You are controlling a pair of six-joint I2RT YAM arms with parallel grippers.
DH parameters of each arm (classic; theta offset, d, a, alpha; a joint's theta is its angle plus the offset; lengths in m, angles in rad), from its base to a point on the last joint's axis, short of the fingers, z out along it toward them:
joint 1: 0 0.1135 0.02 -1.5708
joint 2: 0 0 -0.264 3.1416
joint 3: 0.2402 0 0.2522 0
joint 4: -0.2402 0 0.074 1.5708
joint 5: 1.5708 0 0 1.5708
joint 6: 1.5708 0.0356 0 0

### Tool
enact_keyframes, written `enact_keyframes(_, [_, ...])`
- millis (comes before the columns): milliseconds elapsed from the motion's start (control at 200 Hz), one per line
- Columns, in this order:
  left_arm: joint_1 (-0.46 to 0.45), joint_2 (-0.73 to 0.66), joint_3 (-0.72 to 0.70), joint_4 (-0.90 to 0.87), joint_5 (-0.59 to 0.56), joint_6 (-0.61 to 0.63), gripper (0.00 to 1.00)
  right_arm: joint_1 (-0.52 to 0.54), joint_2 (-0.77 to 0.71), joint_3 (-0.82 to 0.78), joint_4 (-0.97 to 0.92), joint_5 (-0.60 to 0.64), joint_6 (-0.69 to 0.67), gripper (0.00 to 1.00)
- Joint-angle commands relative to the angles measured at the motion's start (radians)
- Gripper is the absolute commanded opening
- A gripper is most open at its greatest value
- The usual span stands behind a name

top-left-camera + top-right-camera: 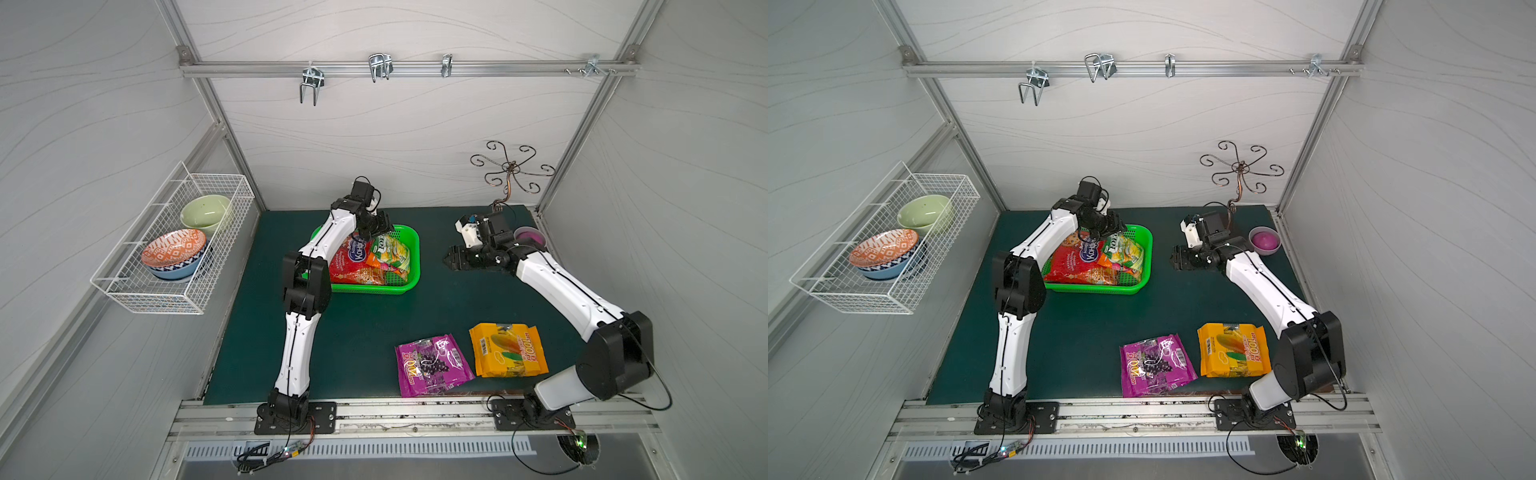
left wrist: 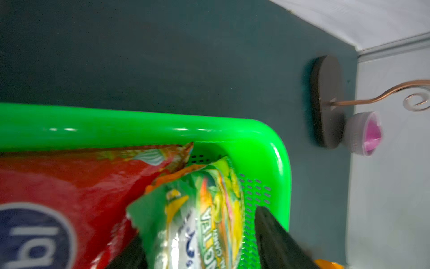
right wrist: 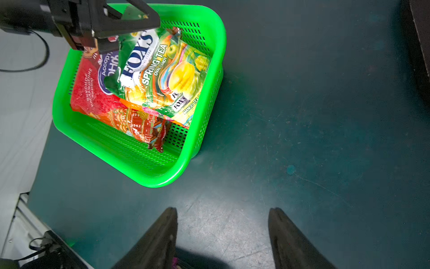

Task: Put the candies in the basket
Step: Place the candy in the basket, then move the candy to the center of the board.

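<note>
The green basket [image 1: 411, 249] [image 1: 1144, 266] [image 3: 149, 179] stands at the back of the mat. In it lie a large red candy bag [image 1: 353, 266] [image 3: 93, 93], a small orange one [image 1: 1106, 259] and, on top, a small green-yellow one [image 1: 392, 251] [image 3: 167, 74]. My left gripper [image 1: 380, 226] [image 2: 200, 226] hovers over the basket's far end, open, with the blurred green-yellow bag [image 2: 209, 221] loose between its fingers. A purple bag [image 1: 432, 365] and a yellow-orange bag [image 1: 509, 349] lie on the mat near the front. My right gripper [image 1: 451, 259] [image 3: 223, 209] is open and empty, well above bare mat to the right of the basket.
A white wire basket [image 1: 174, 249] with bowls hangs on the left wall. A small purple bowl [image 1: 1264, 241] and a curly metal stand [image 1: 511, 170] sit at the back right corner behind the right arm. Hooks hang on the rear rail.
</note>
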Motion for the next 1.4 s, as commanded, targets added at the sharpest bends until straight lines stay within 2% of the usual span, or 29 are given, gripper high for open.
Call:
enact_keyframes(0, [0.003, -0.054, 0.063, -0.078, -0.102, 0.08, 0.99, 0.038, 0.005, 0.023, -0.082, 0.134, -0.044, 0.67])
enact_keyframes(190, [0.023, -0.1, 0.059, -0.19, -0.02, 0.136, 0.99, 0.073, 0.012, 0.063, -0.094, 0.086, -0.066, 0.67])
enact_keyframes(300, [0.039, -0.128, 0.03, -0.23, -0.029, 0.156, 0.97, 0.114, 0.032, 0.091, -0.089, 0.096, -0.056, 0.67])
enact_keyframes(375, [0.056, -0.173, 0.001, -0.224, -0.038, 0.176, 0.97, 0.119, 0.03, 0.1, -0.109, 0.156, -0.034, 0.68])
enact_keyframes(445, [0.068, -0.224, -0.008, -0.224, -0.036, 0.205, 0.98, 0.119, 0.016, 0.104, -0.155, 0.274, -0.014, 0.75])
enact_keyframes(515, [0.073, -0.277, -0.011, -0.238, -0.043, 0.251, 0.99, 0.118, -0.012, 0.108, -0.212, 0.411, 0.017, 0.98])
enact_keyframes(575, [0.073, -0.322, -0.018, -0.257, -0.031, 0.308, 0.99, 0.117, -0.05, 0.097, -0.249, 0.517, 0.067, 0.99])
enact_keyframes(650, [0.073, -0.373, -0.037, -0.291, 0.011, 0.386, 0.99, 0.103, -0.112, 0.055, -0.279, 0.57, 0.145, 0.99])
enact_keyframes(685, [0.074, -0.392, -0.047, -0.315, 0.044, 0.419, 0.99, 0.089, -0.135, 0.031, -0.275, 0.519, 0.141, 0.99])
enact_keyframes(705, [0.074, -0.399, -0.054, -0.331, 0.064, 0.436, 0.99, 0.069, -0.156, 0.014, -0.268, 0.41, 0.103, 0.99])
enact_keyframes(715, [0.073, -0.407, -0.056, -0.338, 0.073, 0.442, 0.99, 0.065, -0.159, 0.013, -0.268, 0.398, 0.096, 0.99])
enact_keyframes(725, [0.074, -0.411, -0.057, -0.347, 0.083, 0.449, 0.99, 0.051, -0.166, 0.009, -0.27, 0.314, 0.074, 0.99])
enact_keyframes(765, [0.076, -0.429, -0.072, -0.378, 0.121, 0.471, 0.99, 0.031, -0.175, 0.011, -0.296, 0.188, 0.074, 0.99])
enact_keyframes(855, [0.079, -0.472, -0.128, -0.442, 0.204, 0.529, 0.99, 0.048, -0.183, 0.029, -0.387, 0.043, 0.083, 0.99])
enact_keyframes(905, [0.079, -0.501, -0.168, -0.467, 0.223, 0.556, 0.99, 0.07, -0.195, 0.026, -0.42, 0.007, 0.099, 0.99])
enact_keyframes(1030, [0.079, -0.581, -0.281, -0.482, 0.242, 0.622, 0.99, 0.13, -0.238, -0.033, -0.485, -0.139, 0.162, 0.83])
enact_keyframes(1150, [0.078, -0.639, -0.387, -0.467, 0.258, 0.653, 0.99, 0.172, -0.261, -0.089, -0.571, -0.19, 0.208, 0.65])
enact_keyframes(1395, [0.081, -0.673, -0.473, -0.414, 0.24, 0.651, 0.99, 0.264, -0.25, -0.266, -0.586, -0.139, 0.245, 0.54])
